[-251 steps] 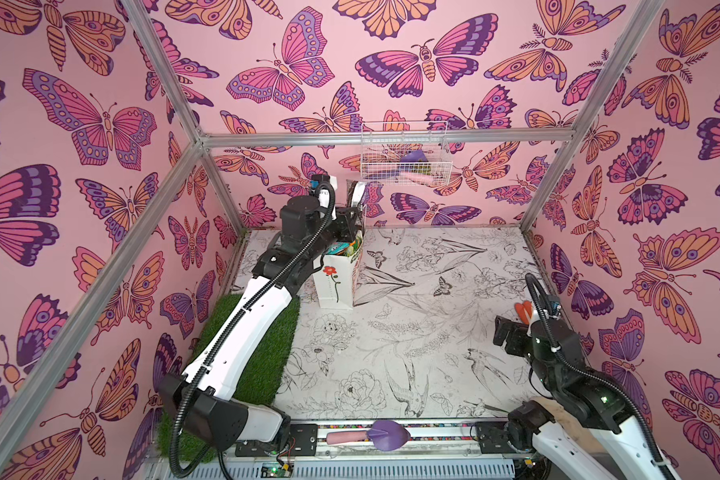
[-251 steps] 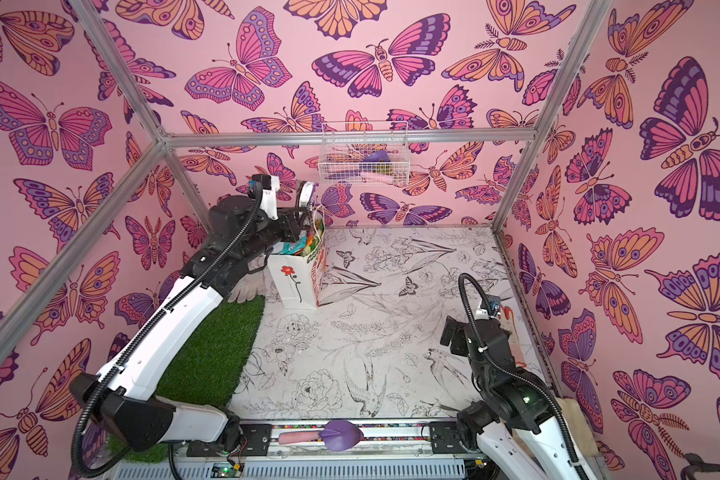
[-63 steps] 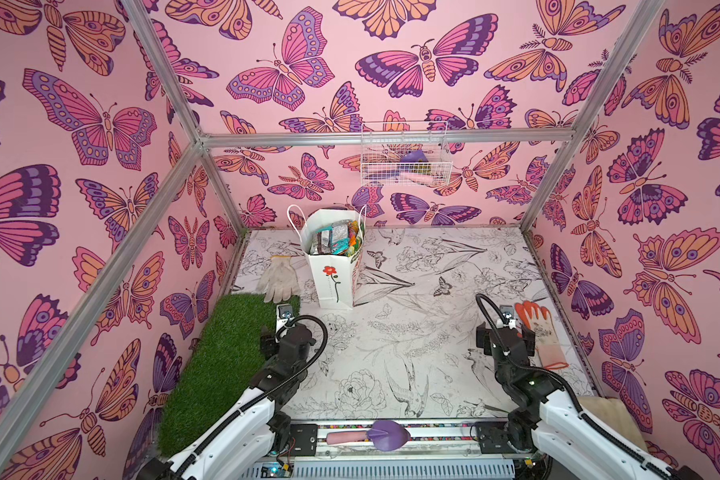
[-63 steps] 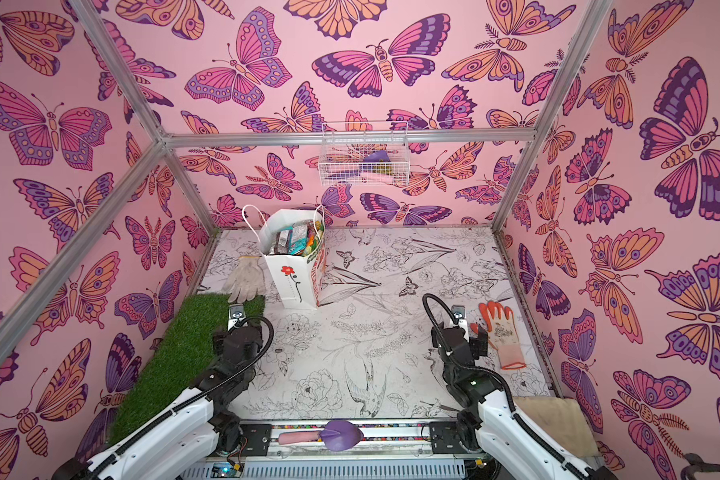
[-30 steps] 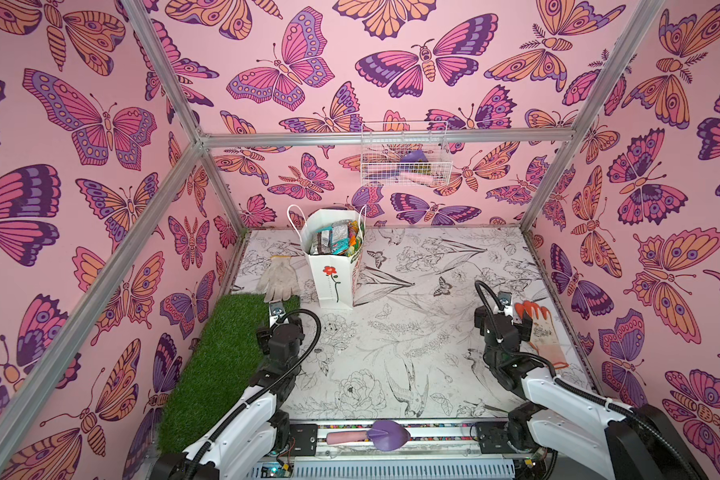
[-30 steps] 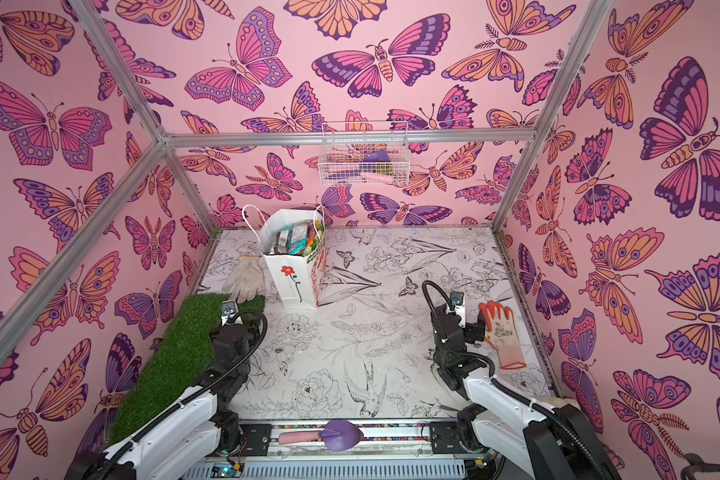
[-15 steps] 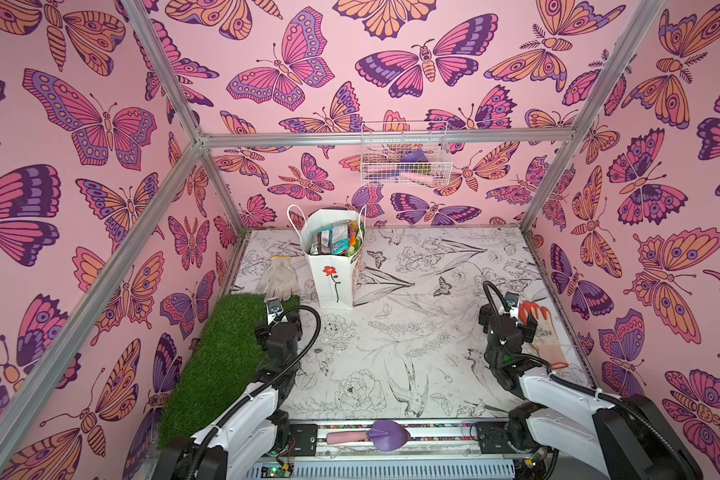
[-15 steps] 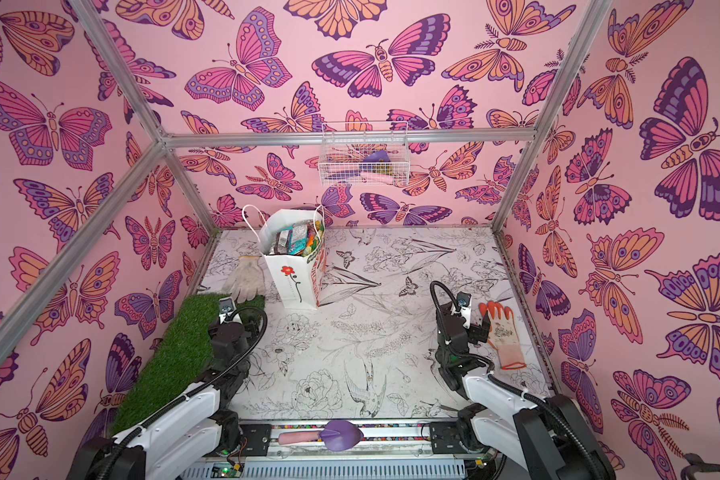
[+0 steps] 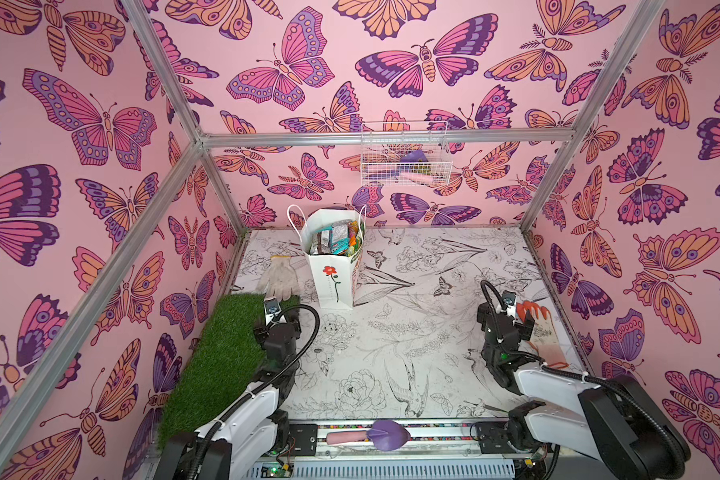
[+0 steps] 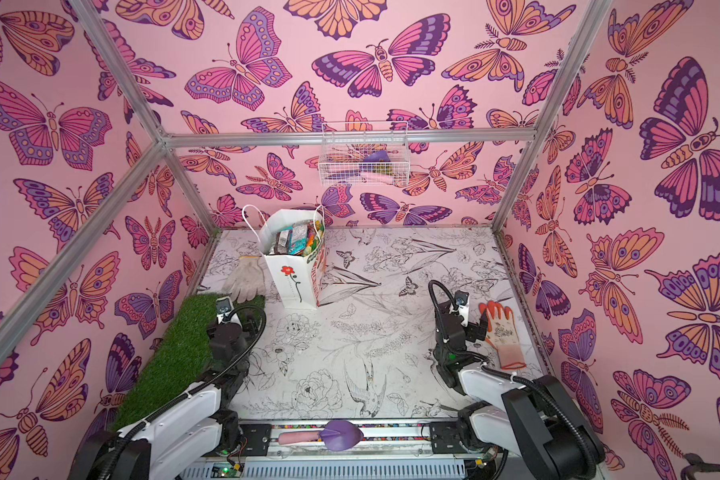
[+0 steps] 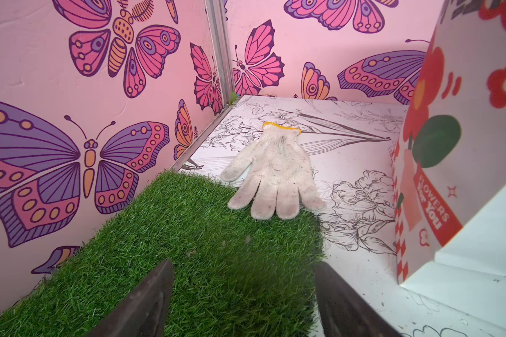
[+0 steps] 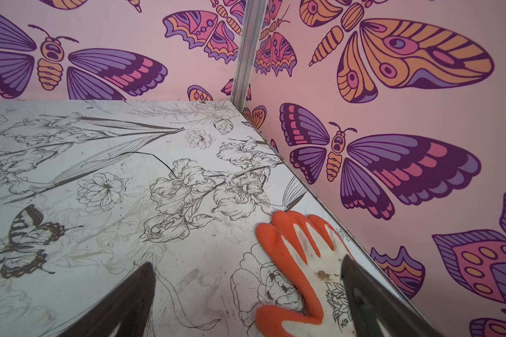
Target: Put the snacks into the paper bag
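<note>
The paper bag (image 9: pixel 332 282) (image 10: pixel 294 282) stands upright at the back left of the floor, white with a red flower on its side. Several snacks (image 9: pixel 336 241) (image 10: pixel 298 239) fill its open top. In the left wrist view the paper bag (image 11: pixel 456 146) rises close beside the arm. My left gripper (image 9: pixel 282 324) (image 10: pixel 233 325) (image 11: pixel 243 262) hovers open over the far corner of the grass mat, in front of the bag, holding nothing. My right gripper (image 9: pixel 506 322) (image 10: pixel 462 322) (image 12: pixel 247 261) is open low at the right, one finger over the orange glove, nothing between its fingers.
A white glove (image 9: pixel 279 276) (image 11: pixel 275 175) lies left of the bag, its fingers on the green grass mat (image 9: pixel 221 361) (image 11: pixel 158 248). An orange glove (image 9: pixel 543 336) (image 12: pixel 304 262) lies by the right wall. A white wire basket (image 9: pixel 404 166) hangs on the back wall.
My left gripper, earlier up at the bag's mouth, is now low by the grass mat. Over the last second both grippers edged slightly toward the back; the right one stayed clear of the orange glove.
</note>
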Action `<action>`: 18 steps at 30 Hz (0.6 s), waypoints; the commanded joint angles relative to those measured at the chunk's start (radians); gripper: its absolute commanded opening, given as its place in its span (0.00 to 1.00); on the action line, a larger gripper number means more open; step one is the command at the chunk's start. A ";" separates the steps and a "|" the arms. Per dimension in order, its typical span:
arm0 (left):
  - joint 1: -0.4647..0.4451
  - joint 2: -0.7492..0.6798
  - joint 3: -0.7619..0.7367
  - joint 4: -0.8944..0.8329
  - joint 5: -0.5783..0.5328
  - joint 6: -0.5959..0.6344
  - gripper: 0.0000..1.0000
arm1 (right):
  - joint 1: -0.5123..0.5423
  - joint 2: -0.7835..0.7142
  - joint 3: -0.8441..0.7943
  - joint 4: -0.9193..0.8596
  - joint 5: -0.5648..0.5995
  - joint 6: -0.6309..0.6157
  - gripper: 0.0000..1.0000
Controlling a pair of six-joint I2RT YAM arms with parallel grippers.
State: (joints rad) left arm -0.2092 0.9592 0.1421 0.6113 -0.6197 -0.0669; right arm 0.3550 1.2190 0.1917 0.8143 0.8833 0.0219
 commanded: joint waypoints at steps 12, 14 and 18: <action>0.020 0.073 -0.036 0.197 0.009 0.027 0.78 | -0.007 0.101 0.003 0.277 0.020 -0.061 0.99; 0.022 0.090 -0.041 0.232 0.009 0.034 0.78 | -0.008 0.109 -0.008 0.313 0.014 -0.062 0.99; 0.023 0.117 -0.040 0.268 0.008 0.043 0.78 | -0.011 0.141 -0.034 0.411 0.004 -0.063 0.99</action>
State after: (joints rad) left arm -0.1944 1.0645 0.1169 0.8059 -0.6167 -0.0402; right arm 0.3511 1.3430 0.1772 1.1072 0.8886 -0.0315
